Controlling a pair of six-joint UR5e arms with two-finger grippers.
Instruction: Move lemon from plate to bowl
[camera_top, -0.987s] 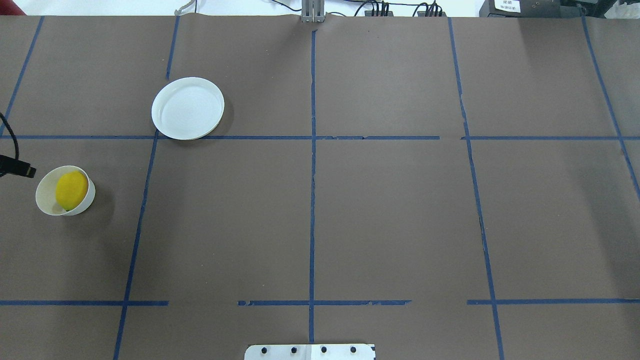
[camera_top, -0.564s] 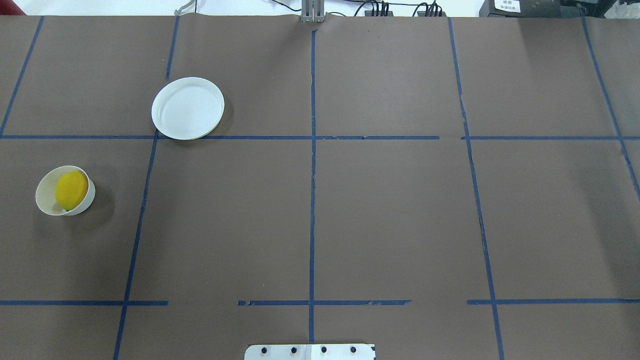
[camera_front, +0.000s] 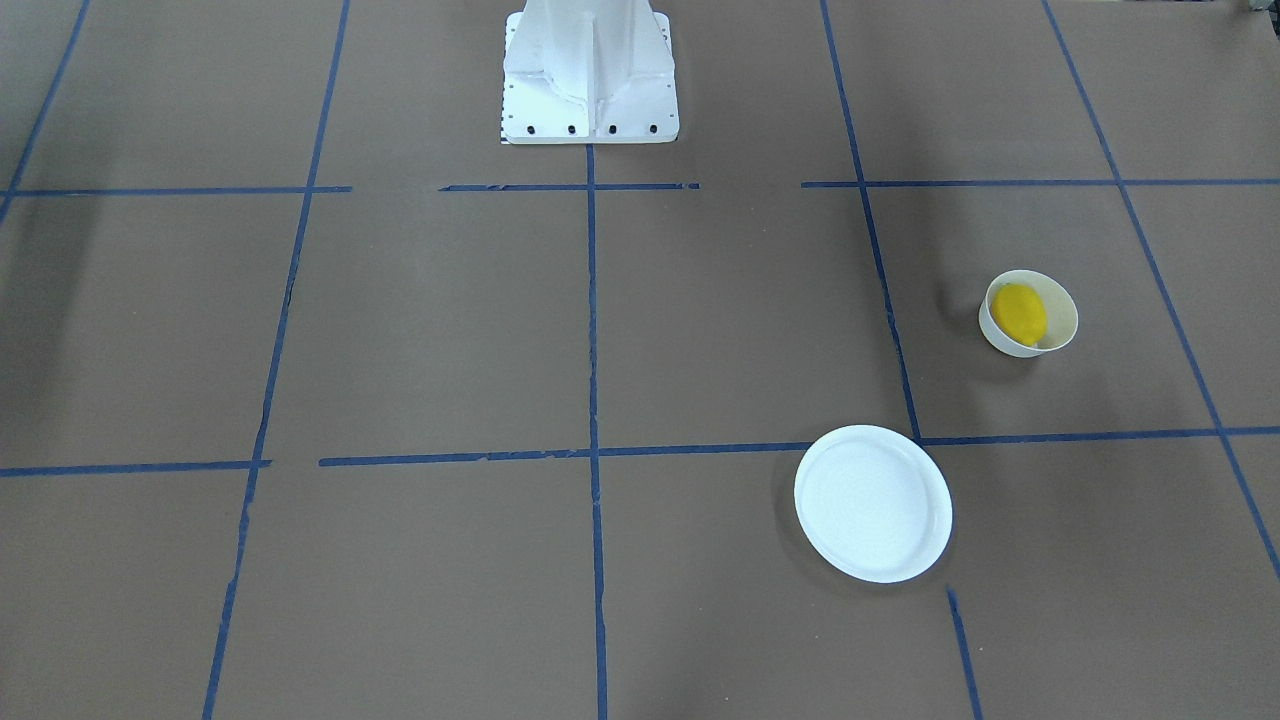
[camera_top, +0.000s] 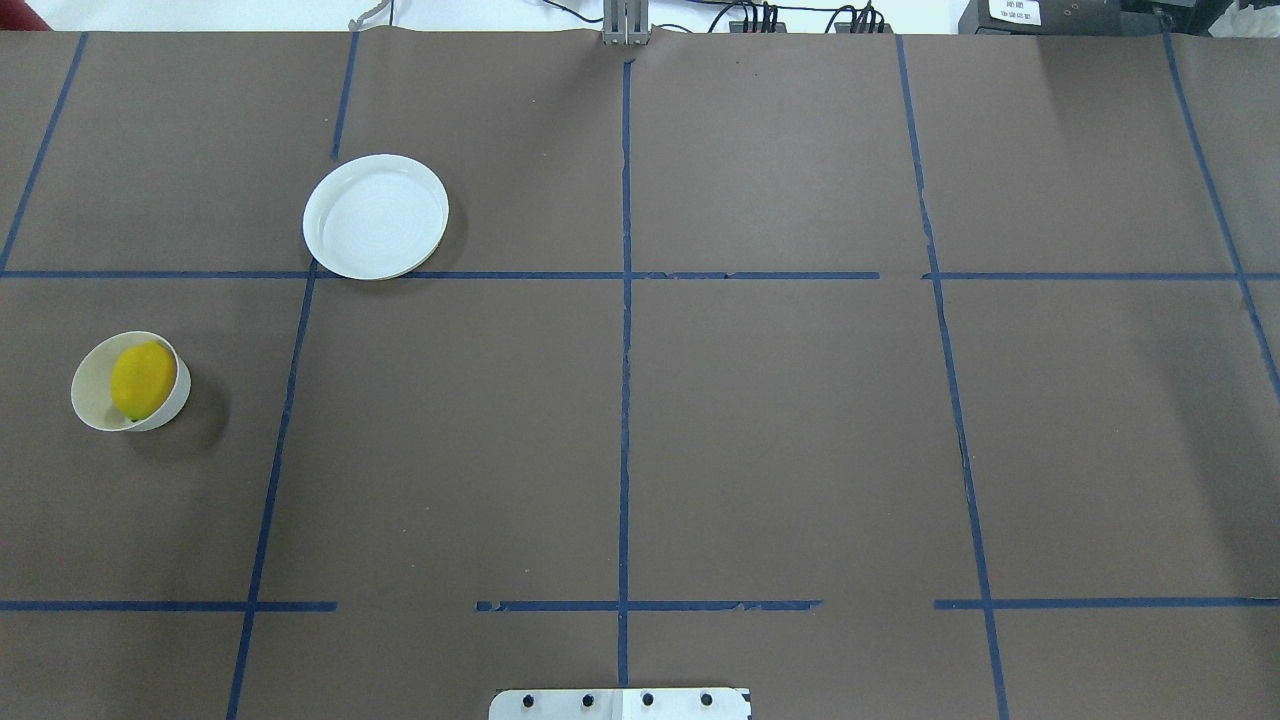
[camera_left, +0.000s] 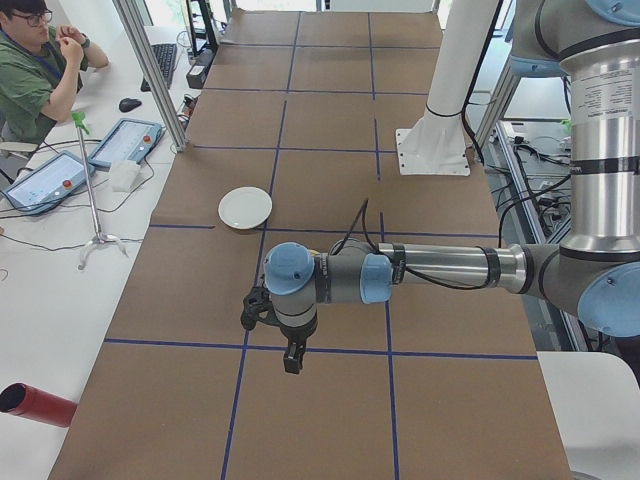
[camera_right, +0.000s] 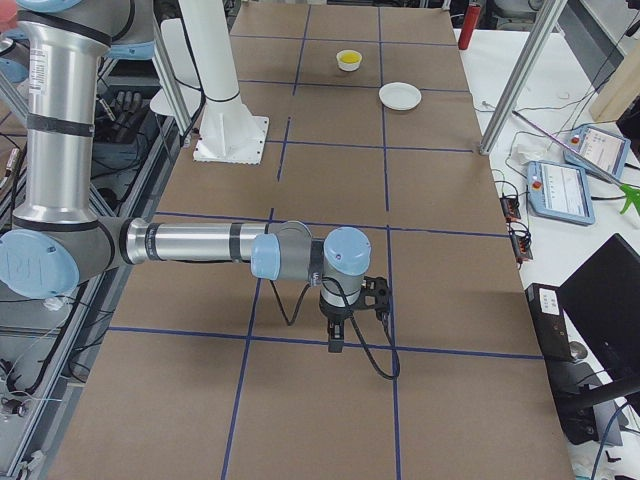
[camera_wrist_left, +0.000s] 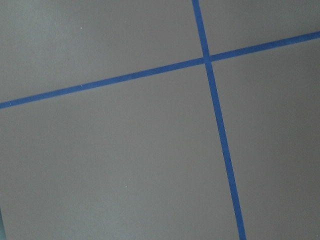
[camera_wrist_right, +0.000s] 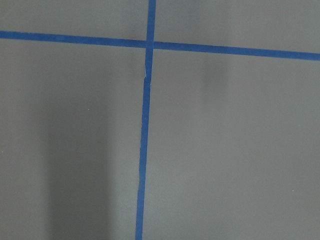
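The yellow lemon (camera_top: 143, 380) lies inside the small off-white bowl (camera_top: 88, 402) at the table's left side; it also shows in the front view (camera_front: 1020, 313) in the bowl (camera_front: 1064, 320). The flat white plate (camera_top: 375, 215) stands empty farther back, also in the front view (camera_front: 872, 503). My left gripper (camera_left: 291, 362) shows only in the left side view, hanging over the table's left end; I cannot tell if it is open or shut. My right gripper (camera_right: 335, 343) shows only in the right side view, over the right end; I cannot tell its state.
The robot's white base (camera_front: 588, 75) stands at the near edge's middle. Blue tape lines grid the brown table. An operator (camera_left: 35, 70) sits beyond the far edge with tablets (camera_left: 125, 142). A red cylinder (camera_left: 30, 403) lies beyond the table's far edge, near the left corner.
A dark part of my left gripper at the overhead view's left edge beside the bowl has left that view. The lemon, bowl and plate have not moved.
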